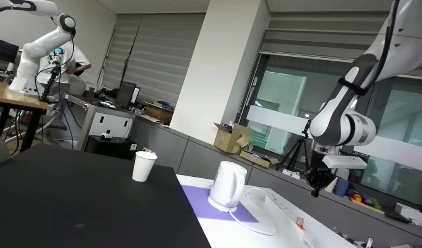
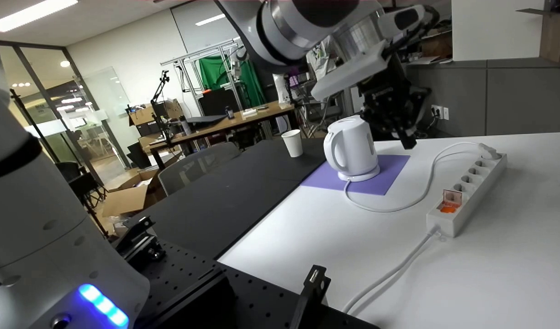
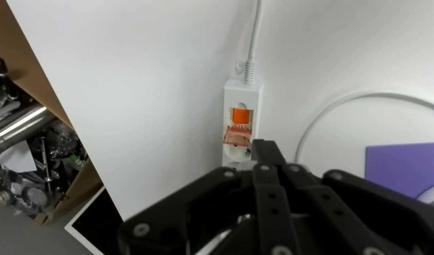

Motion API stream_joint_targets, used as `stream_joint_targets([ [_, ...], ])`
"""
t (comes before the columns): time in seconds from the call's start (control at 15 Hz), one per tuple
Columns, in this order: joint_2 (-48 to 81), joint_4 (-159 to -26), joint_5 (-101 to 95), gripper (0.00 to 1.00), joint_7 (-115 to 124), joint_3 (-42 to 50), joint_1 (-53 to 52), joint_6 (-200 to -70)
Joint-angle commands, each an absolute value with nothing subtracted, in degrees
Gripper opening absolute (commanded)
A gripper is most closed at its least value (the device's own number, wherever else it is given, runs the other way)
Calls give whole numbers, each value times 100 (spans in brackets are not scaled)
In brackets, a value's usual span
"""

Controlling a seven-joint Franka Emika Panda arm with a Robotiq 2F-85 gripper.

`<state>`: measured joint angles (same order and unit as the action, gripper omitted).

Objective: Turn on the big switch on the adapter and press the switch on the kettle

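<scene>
The white adapter (image 2: 477,193) lies on the white table and shows in all views. Its big orange switch (image 3: 241,116) is exposed, with the clear reddish cover (image 3: 237,136) flipped open. The white kettle (image 1: 224,182) stands upright on the purple mat (image 2: 389,173); it also shows in an exterior view (image 2: 355,146), handle to the left there. I cannot make out the kettle's switch. My gripper (image 3: 268,145) is shut and empty, pointing down above the table. In the wrist view its tips overlap the adapter's edge, below the cover, and hide the adapter's far part.
A white paper cup (image 1: 144,166) stands on the black table (image 1: 76,203). The kettle's white cord (image 2: 426,192) loops across the white table to the adapter. A cardboard box of loose parts (image 3: 36,170) sits beyond the table edge. A black bracket (image 2: 313,288) stands by the robot base.
</scene>
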<state>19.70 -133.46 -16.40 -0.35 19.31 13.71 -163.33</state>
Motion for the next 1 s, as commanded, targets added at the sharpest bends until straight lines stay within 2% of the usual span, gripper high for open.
stream_joint_targets([
  [0.0, 3009, -12537, -1355, 0, 182, 2003, 1345, -16313],
  [0.4, 3910, -11925, -974, 0, 148, 2079, 1382, -16467],
  [0.93, 4429, -11552, -709, 0, 84, 2077, 1428, -16562],
])
